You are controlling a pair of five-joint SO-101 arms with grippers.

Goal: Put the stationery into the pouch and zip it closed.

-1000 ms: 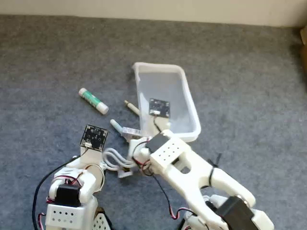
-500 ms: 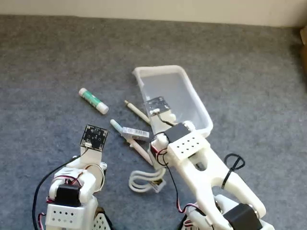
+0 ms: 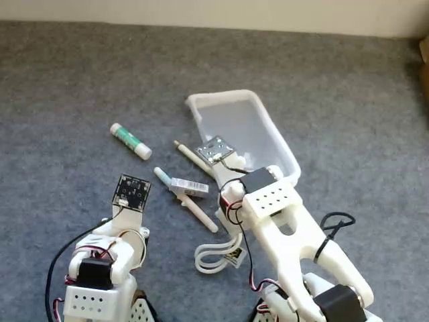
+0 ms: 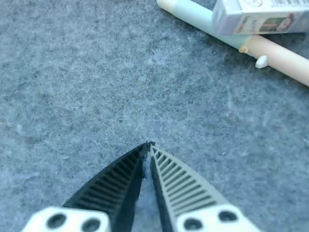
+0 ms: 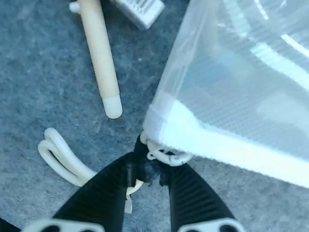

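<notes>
The translucent pouch [image 3: 238, 124] lies open on the grey carpet, and my right gripper [image 5: 150, 163] is shut on its near corner tab. My right arm [image 3: 269, 200] stands over that corner. A cream pen [image 5: 99, 58] and a small eraser box [image 5: 137, 8] lie just beside the pouch [image 5: 241, 82]. In the high view a green-and-white glue stick [image 3: 131, 141], a second cream pen [image 3: 193, 157], a light blue pen [image 3: 164, 178] and the eraser box [image 3: 189, 186] lie left of the pouch. My left gripper [image 4: 148, 145] is shut on nothing, pointing at bare carpet short of the light blue pen [image 4: 193, 14].
A coiled white cable [image 3: 218, 255] lies on the carpet between the two arms, close to the right gripper. The left arm's base [image 3: 94, 282] sits at the near left. Open carpet spreads to the far left and right of the pouch.
My right arm has swung right and drawn back, dragging the pouch's near end to the right. The white cable has shifted right with it. The left arm has stayed still.
</notes>
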